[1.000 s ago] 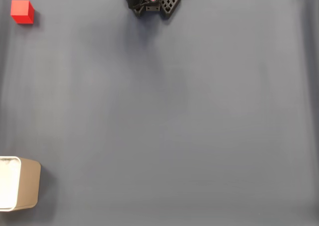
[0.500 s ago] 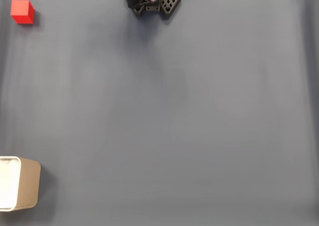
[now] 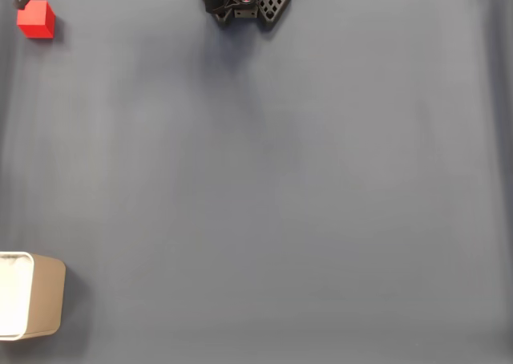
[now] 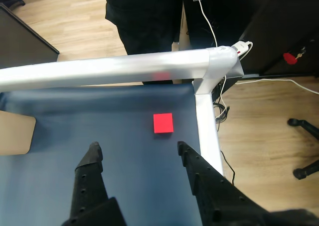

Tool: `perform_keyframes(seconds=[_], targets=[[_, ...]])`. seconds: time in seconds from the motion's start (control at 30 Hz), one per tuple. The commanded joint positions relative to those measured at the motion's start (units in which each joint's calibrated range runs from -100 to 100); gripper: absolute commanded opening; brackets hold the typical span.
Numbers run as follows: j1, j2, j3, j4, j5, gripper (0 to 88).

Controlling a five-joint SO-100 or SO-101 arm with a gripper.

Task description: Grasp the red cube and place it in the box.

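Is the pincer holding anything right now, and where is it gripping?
Nothing is held. The pincer is open, and the red cube sits untouched on the mat ahead of it.

Matt red cube (image 4: 163,123) with plain faces, smooth dull blue-grey surface (image 3: 264,188) — cloth-like, black plastic fingers (image 4: 91,159) with small pits, glossy silver metal frame (image 4: 114,69), light wood floor (image 4: 269,121) — faint sheen, box (image 3: 46,296) with matt tan walls

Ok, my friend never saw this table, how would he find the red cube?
Look at the big dark blue mat in the fixed view and go to its top left corner. The cube sits there alone, near the open gripper. It is the one bright red thing; the box is tan.
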Motion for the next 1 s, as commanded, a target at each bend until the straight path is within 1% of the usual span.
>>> perform_keyframes(seconds=[0.0,0.33,0.63,0.97], targets=[[0.48,-0.73,-0.21,-3.25,0.98,35.6],[-0.66,-0.73,3.99,-8.91,1.42,35.6],[0.98,-1.34,12.47,-15.96,2.25,35.7],[2.33,2.13,14.21,-17.02,2.15,35.7]])
